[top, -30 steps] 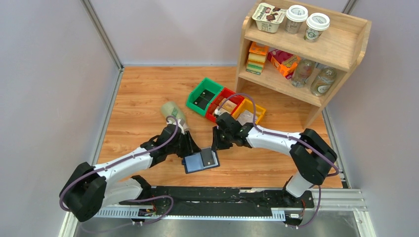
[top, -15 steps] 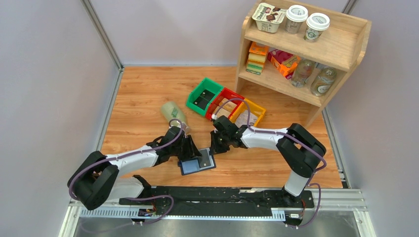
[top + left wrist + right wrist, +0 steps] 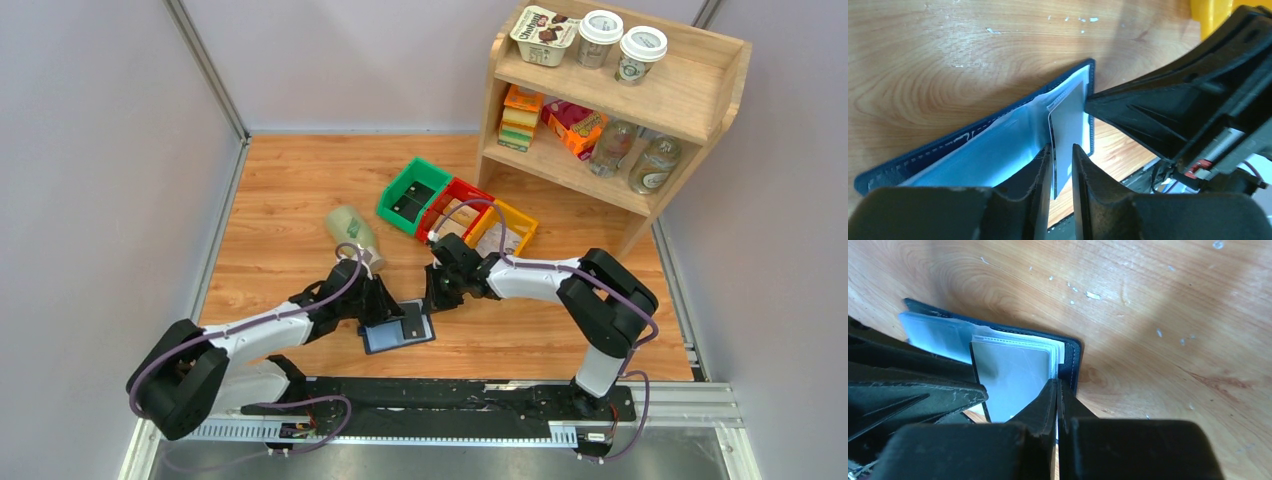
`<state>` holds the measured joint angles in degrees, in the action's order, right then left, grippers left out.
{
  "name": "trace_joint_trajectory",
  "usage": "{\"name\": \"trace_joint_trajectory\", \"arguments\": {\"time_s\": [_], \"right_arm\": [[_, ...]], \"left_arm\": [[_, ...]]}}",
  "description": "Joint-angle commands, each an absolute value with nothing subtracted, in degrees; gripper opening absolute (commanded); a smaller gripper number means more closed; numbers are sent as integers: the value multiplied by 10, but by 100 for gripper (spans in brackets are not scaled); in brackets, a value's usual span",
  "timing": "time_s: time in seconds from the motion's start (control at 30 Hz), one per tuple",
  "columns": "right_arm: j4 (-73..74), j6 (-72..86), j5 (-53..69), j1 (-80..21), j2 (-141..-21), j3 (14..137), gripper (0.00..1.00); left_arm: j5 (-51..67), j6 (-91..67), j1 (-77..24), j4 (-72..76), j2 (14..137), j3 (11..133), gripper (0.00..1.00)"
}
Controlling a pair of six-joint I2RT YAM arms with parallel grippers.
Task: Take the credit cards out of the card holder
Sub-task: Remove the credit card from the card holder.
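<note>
We find the card holder point(image 3: 398, 328) lying open and flat on the table point(image 3: 290, 190), toward 6 o'clock in the overhead view, with its pale sleeves facing up. The left hand point(image 3: 383, 308) sits at the holder's 11 o'clock and the right hand point(image 3: 436, 298) at its 1 o'clock, both low over it. In the left wrist view the left hand is set narrow, and one of the credit cards point(image 3: 1068, 117), a grey leaf, rises out of the sleeves into the gap. We cannot tell whether the pads actually clamp it. In the right wrist view the right hand is drawn in to a hairline slit, with its tips against the holder's edge at 3 o'clock. We judge it is pinning the case down, though whether it nips a sleeve edge is not visible. The same card appears only partly raised, its far end apparently inside the holder. We can identify no card lying free on the wood around the case. Our assessment is that the task is at its opening stage: the holder is open, the first card is being worked loose, and every card is yet to be extracted.
</note>
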<state>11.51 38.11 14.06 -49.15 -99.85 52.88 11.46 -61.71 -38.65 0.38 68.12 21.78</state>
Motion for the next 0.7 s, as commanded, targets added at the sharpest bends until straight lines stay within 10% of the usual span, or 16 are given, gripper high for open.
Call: {"name": "trace_joint_trajectory", "arguments": {"time_s": [0.0,0.37,0.67], "right_arm": [[127,384,120,-498,-1039,509,1],[118,393,126,-502,-1042,504,1],[114,398,120,-510,-1045,504,0]], "left_arm": [[107,-649,-390,73,623,205,26],[137,-679,-390,141,641,182,17],[170,-677,-394,166,705,190,50]]}}
